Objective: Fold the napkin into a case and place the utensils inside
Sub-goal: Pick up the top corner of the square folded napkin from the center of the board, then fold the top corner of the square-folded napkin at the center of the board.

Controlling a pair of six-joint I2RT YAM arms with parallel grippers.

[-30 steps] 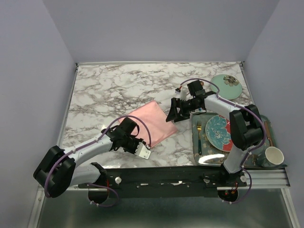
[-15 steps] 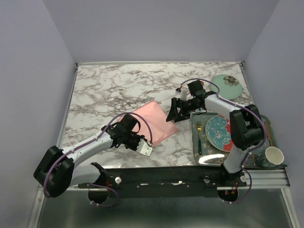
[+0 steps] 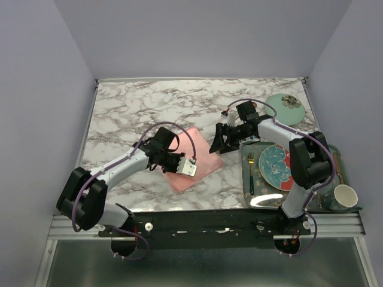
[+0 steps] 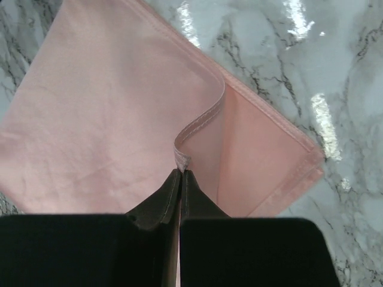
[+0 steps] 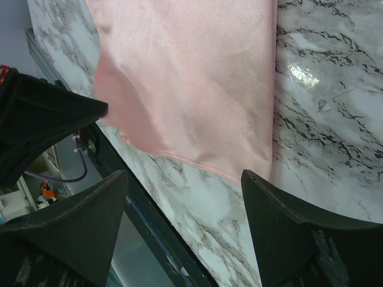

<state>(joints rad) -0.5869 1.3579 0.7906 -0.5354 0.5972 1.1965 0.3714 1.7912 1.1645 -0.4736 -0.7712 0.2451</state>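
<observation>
Between left jaws: napkin (image 4: 108, 119) hem, pinched at the fingertips. The left gripper (image 4: 180, 174) is closed on the top ply only, which stands up in a loop off the ply below.
Why that grip: my read is that a thin edge hold lets the top ply be carried over for a fold while the rest lies flat.
Ahead of left gripper: lower ply and its corner, flat on the table (image 4: 335, 72).
Right gripper (image 5: 179, 179): jaws wide, holding nothing, hanging above the napkin's edge. Likely there to pin or take that side.
Napkin: under both grippers.
Case: not formed yet; the cloth is one flat folded panel.
Utensils: none near the left gripper. Only a fork (image 3: 251, 170) shows, on the tray (image 3: 246, 194) on the base side of the right gripper. Spoon not made out.
Risk: satin looks slick, so the hem could slip out.
</observation>
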